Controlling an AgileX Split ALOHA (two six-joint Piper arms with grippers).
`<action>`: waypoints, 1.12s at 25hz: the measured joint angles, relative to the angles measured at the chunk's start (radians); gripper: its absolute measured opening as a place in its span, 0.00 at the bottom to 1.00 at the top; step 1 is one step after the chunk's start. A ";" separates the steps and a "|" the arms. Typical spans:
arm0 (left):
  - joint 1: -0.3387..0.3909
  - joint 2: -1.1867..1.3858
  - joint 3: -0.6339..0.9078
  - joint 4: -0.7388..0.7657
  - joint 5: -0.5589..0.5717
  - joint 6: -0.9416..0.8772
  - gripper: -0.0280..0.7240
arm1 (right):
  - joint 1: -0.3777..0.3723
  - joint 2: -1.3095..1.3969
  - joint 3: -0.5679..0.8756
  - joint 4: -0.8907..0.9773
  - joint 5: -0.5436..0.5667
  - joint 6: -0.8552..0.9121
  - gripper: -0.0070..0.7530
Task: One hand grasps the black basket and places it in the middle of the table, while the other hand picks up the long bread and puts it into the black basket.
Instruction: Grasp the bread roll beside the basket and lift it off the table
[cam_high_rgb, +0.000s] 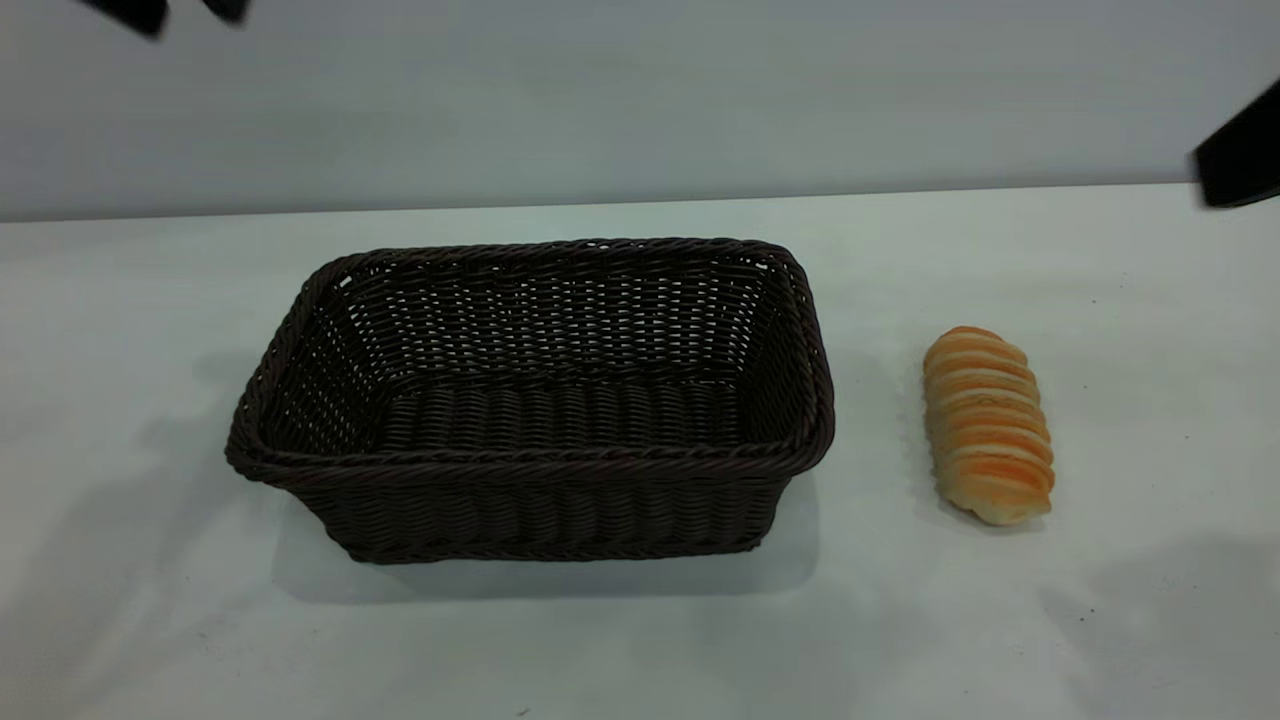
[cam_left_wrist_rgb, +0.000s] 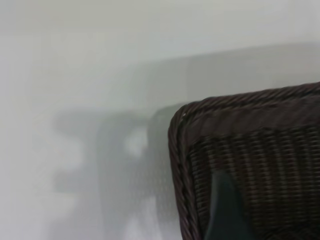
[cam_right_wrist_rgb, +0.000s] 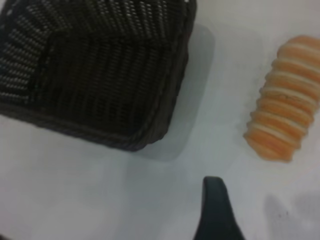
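Note:
The black basket (cam_high_rgb: 530, 400) stands upright and empty near the middle of the table (cam_high_rgb: 640, 640). The long bread (cam_high_rgb: 988, 425) lies on the table to the right of the basket, ridged orange side up, clear of it. My left gripper (cam_high_rgb: 185, 10) hangs high above the far left, open and empty. In the left wrist view one of its fingers (cam_left_wrist_rgb: 225, 210) shows over a corner of the basket (cam_left_wrist_rgb: 250, 150). My right gripper (cam_high_rgb: 1238, 155) is at the far right edge, raised and empty. In the right wrist view one of its fingers (cam_right_wrist_rgb: 215, 205) shows alone over bare table, between the basket (cam_right_wrist_rgb: 100, 75) and the bread (cam_right_wrist_rgb: 285, 120).
A pale wall rises behind the table's far edge (cam_high_rgb: 640, 200). Bare tabletop lies in front of the basket and around the bread.

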 joint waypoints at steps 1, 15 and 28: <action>0.000 -0.024 0.000 0.001 0.008 0.000 0.69 | 0.005 0.063 -0.018 0.021 -0.010 -0.021 0.67; 0.000 -0.162 0.002 0.027 0.104 0.000 0.65 | 0.148 0.673 -0.322 -0.113 -0.167 0.091 0.67; 0.000 -0.162 0.003 0.030 0.140 0.000 0.65 | 0.148 0.902 -0.501 -0.338 -0.167 0.323 0.55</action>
